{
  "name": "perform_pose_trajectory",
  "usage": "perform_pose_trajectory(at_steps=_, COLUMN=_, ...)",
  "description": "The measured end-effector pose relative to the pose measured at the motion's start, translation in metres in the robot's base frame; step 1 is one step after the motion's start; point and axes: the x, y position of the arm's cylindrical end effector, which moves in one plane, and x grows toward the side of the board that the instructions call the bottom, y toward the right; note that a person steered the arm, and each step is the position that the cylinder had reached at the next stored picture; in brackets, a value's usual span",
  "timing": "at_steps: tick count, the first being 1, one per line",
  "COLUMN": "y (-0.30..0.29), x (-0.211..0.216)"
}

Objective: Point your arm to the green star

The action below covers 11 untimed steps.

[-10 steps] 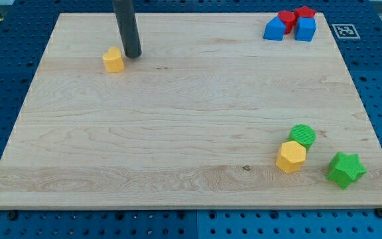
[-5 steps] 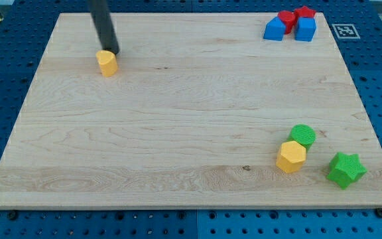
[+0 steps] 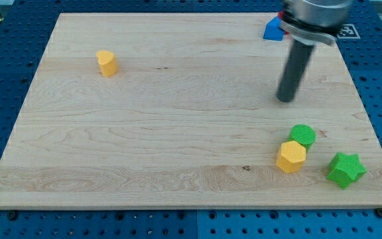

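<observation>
The green star lies near the board's bottom right corner. My tip rests on the board at the right, above the green round block and well up and to the left of the star, apart from every block. A yellow hexagonal block sits just left of the star, touching the green round block.
A small yellow block lies at the upper left. A blue block shows at the top right; the arm's body hides the other blocks there. The wooden board lies on a blue pegboard table, with a marker tag at the top right.
My tip has left the small yellow block at the upper left and swept across to the board's right side. The yellow block shifted slightly left earlier. The arm now covers the red and blue blocks.
</observation>
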Motion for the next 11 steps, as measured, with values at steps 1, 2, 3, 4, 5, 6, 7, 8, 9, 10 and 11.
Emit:
perform_pose_trajectory(at_steps=1, y=0.042, x=0.041)
perform_pose_trajectory(at_steps=2, y=0.051, x=0.079)
perform_pose_trajectory(at_steps=3, y=0.051, x=0.080)
perform_pose_trajectory(at_steps=4, y=0.051, x=0.080)
perform_pose_trajectory(at_steps=5, y=0.062, x=0.080)
perform_pose_trajectory(at_steps=6, y=0.085, x=0.089)
perform_pose_trajectory(at_steps=7, y=0.100, x=0.111)
perform_pose_trajectory(at_steps=8, y=0.098, x=0.144)
perform_pose_trajectory(at_steps=9, y=0.084, x=0.159)
perform_pose_trajectory(at_steps=10, y=0.084, x=0.159)
perform_pose_trajectory(at_steps=11, y=0.058, x=0.158)
